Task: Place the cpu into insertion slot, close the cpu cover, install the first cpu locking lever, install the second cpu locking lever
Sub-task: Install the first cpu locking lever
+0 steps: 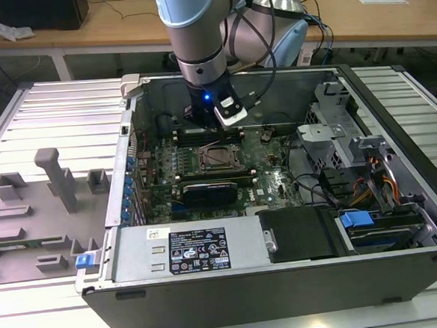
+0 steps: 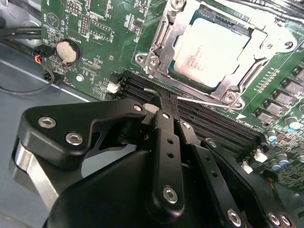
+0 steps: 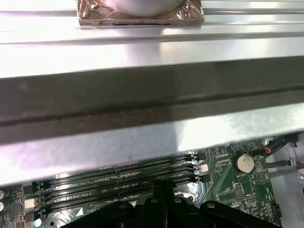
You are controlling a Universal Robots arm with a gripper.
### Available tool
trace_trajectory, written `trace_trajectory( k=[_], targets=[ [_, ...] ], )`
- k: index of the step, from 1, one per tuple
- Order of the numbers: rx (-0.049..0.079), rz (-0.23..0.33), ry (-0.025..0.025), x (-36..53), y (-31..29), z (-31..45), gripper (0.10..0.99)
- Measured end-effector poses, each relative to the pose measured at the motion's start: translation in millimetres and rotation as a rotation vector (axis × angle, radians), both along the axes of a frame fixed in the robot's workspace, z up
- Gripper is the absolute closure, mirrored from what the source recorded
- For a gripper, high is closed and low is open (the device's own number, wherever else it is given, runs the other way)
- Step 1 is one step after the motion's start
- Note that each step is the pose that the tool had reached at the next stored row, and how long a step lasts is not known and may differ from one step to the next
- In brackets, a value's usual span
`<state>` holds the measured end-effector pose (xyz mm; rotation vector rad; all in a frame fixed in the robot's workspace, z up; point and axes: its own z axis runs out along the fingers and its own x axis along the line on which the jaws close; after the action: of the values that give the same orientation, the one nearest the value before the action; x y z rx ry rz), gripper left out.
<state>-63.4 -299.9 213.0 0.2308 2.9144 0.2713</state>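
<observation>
Inside the open computer case, the cpu point(image 2: 211, 50) lies flat in the insertion slot point(image 1: 219, 158), its silvery top showing. The cpu cover point(image 2: 164, 57) is down over it, framing the chip. A thin silvery locking lever point(image 2: 202, 100) runs along the socket's edge beside the black memory slots point(image 2: 213, 126). My gripper point(image 2: 164, 102) is shut, its tips right at the hooked end of that lever; whether they pinch it is unclear. In the exterior view the gripper point(image 1: 215, 134) hangs just behind the socket. In the first wrist view the gripper point(image 3: 164, 186) sits over the memory slots.
The case's back wall point(image 1: 273, 92) stands close behind the arm. A drive cage point(image 1: 336, 133) and cables lie toward the exterior view's right, and a power supply point(image 1: 202, 248) sits at the front. A coin battery point(image 2: 66, 50) sits on the board. Grey fixture blocks point(image 1: 50, 176) stand outside the case.
</observation>
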Motion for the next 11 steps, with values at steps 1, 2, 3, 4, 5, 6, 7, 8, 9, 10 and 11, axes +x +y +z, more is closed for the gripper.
trace_trajectory(
  k=[1, 2, 3, 4, 5, 6, 7, 8, 9, 10, 11],
  targets=[
    [0.000, -0.005, 0.0000, 0.0, 0.7, -0.1, 0.980],
    [0.000, -0.008, 0.0000, 0.0, 1.2, -0.2, 0.980],
    [0.000, -0.015, 0.0000, 0.0, 1.7, -0.5, 0.980],
    [-0.001, -0.024, -0.0002, 0.0, 2.3, -1.2, 0.980],
    [-0.001, -0.029, -0.0001, 0.0, 2.4, -1.9, 0.980],
    [-0.002, -0.035, -0.0001, 0.0, 2.5, -3.0, 0.980],
    [-0.002, -0.039, -0.0001, 0.0, 2.6, -4.1, 0.980],
    [-0.002, -0.042, 0.0000, 0.0, 2.6, -4.8, 0.980],
    [-0.002, -0.046, -0.0001, 0.0, 2.6, -6.0, 0.980],
    [-0.002, -0.049, -0.0001, 0.0, 2.7, -6.6, 0.980],
    [-0.002, -0.052, -0.0001, 0.0, 2.8, -7.4, 0.980]
  ],
)
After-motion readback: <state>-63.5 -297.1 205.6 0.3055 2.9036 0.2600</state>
